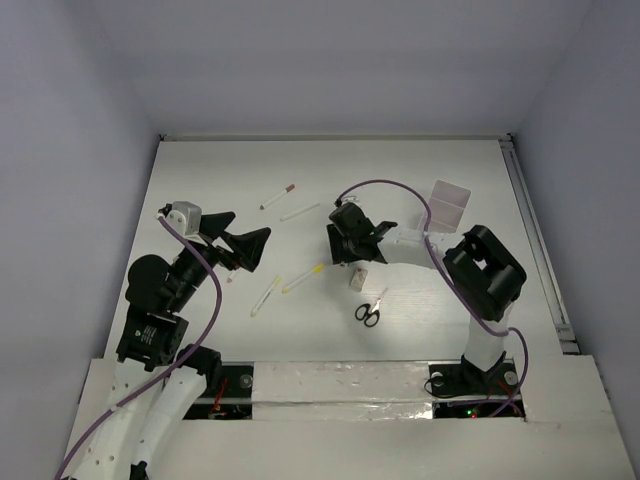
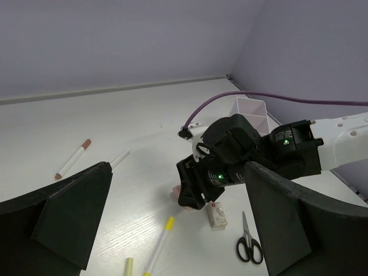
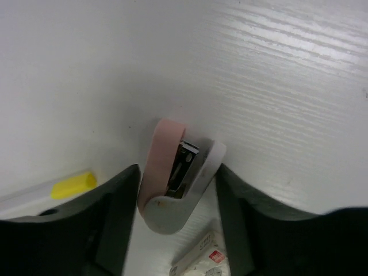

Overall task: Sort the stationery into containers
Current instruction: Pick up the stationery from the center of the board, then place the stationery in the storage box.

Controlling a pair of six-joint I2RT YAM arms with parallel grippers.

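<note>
My right gripper (image 1: 341,258) is low over the table, its open jaws on either side of a small pink-and-grey stapler (image 3: 172,184); the left finger touches the pink side. A whitish eraser block (image 1: 357,277) lies just beside it, and black-handled scissors (image 1: 368,311) lie nearer the front. A dark-red-capped pen (image 1: 277,196) and a white pen (image 1: 300,212) lie further back. Two yellow-ended pens (image 1: 303,278) (image 1: 265,296) lie in the middle. The white container (image 1: 449,203) stands at the back right. My left gripper (image 1: 252,224) is open and empty, raised at the left.
The right arm's purple cable (image 1: 385,186) arcs above the table near the container. A rail (image 1: 530,230) runs along the table's right edge. Grey walls close the back and both sides.
</note>
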